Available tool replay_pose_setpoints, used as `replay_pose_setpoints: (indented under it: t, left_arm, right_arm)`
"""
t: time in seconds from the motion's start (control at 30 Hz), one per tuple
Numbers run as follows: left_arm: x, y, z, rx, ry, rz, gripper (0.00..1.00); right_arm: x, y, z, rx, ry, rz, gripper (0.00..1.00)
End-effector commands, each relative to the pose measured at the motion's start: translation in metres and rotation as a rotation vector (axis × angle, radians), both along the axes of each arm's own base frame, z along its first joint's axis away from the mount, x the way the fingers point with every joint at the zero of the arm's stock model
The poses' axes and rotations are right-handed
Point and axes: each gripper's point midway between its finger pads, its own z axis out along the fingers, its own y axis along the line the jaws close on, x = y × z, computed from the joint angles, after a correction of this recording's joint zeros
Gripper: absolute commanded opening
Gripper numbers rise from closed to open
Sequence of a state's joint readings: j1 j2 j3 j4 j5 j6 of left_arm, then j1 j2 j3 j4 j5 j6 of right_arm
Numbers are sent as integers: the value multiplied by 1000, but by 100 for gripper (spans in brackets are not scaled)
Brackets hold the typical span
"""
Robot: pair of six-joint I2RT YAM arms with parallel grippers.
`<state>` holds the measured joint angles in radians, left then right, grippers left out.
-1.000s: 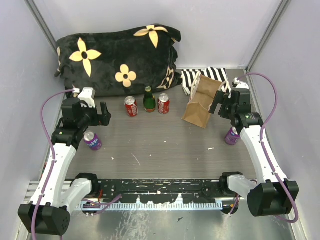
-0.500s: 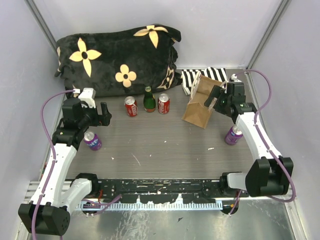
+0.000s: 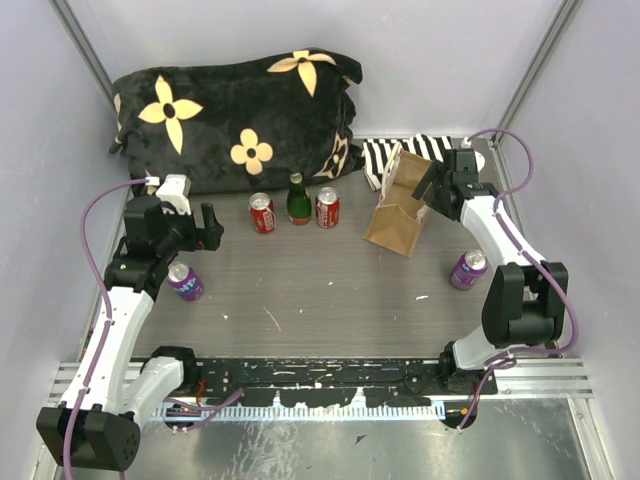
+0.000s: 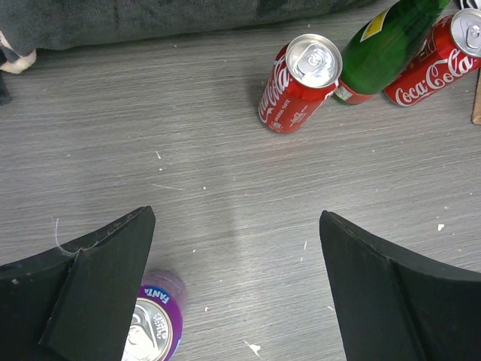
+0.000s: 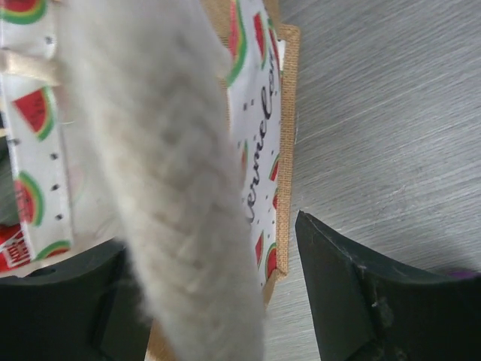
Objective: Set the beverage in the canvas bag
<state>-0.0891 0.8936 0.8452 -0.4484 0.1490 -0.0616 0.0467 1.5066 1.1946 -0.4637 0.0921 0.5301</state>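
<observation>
The tan-brown canvas bag (image 3: 398,212) stands at the back right, leaning a little. In the right wrist view its watermelon-print lining (image 5: 255,128) and a blurred cream handle (image 5: 169,165) fill the frame. My right gripper (image 3: 432,190) (image 5: 210,241) is open at the bag's top right edge, its jaws on either side of the handle and the bag's wall. A purple Fanta can (image 3: 186,282) (image 4: 154,327) stands just below my left gripper (image 3: 205,232) (image 4: 237,218), which is open and empty. A second purple can (image 3: 467,268) stands near the right arm.
Two red Coca-Cola cans (image 3: 262,213) (image 3: 327,207) and a green bottle (image 3: 298,198) stand in a row at the back middle. A black flowered pillow (image 3: 240,120) lies behind them. A striped cloth (image 3: 412,152) lies behind the bag.
My right gripper has moved back and left, from beside the bag to its top edge, and the handle is now between its jaws. The left arm has not moved.
</observation>
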Motion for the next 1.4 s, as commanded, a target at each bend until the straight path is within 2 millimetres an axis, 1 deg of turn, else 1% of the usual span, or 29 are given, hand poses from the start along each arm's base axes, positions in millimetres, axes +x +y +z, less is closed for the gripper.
replay_pose_setpoints:
  t: [0.0,0.07,0.1,0.13,0.2,0.23,0.3,0.33,0.47,0.6,0.7,0.77,0.83,1.0,1.07,1.17,1.3,1.37]
  left_arm:
    - [2,-6,5,-26,-27,-15,98]
    - [0,-6,4,-30,-22,-17,98]
    - [0,-7,4,-32,-19,-17,98]
    - [-1,-7,4,-33,-18,-18,98]
    - [-3,-6,4,-34,-16,-17,98]
    - [-4,-6,3,-34,-13,-17,98]
    - [-6,-7,3,-35,-12,-18,98]
    - [-7,-7,3,-36,-9,-17,98]
    - [-11,-8,0,-40,4,-23,98]
    - [-13,-9,-1,-48,12,-25,98]
    - [-14,-10,-2,-59,16,-27,98]
    - [-14,-12,-3,-69,23,-31,98]
    - [-13,-14,-2,-76,24,-37,98]
    - [-12,-19,-2,-99,30,-55,98]
    - [-12,-21,-2,-109,31,-58,98]
    - [-11,-22,-2,-118,37,-60,98]
    - [-11,-24,-4,-129,44,-68,98]
    - [-10,-25,-4,-127,43,-75,98]
  right_arm:
    - [16,-2,4,-34,-35,-46,71]
    - [15,0,-6,-58,-8,-45,65]
    - [14,1,-10,-71,4,-44,59]
    - [13,4,-10,-76,9,-33,51]
    - [10,13,-5,-81,0,-3,32]
    - [8,17,0,-104,-10,7,18]
    - [3,25,11,-128,-26,34,4]
    - [-1,30,16,-131,-27,52,1]
    - [-21,52,37,-127,-28,136,1]
    - [-51,71,50,-123,-15,200,1]
    - [-76,82,53,-115,-4,242,1]
    - [-93,94,54,-111,-1,287,1]
    - [-112,109,52,-82,14,351,1]
    - [-146,127,46,-24,32,401,1]
    - [-155,135,44,1,32,411,1]
    - [-163,145,41,30,34,411,1]
    - [-169,161,37,71,28,398,1]
    - [-169,166,36,82,15,368,1]
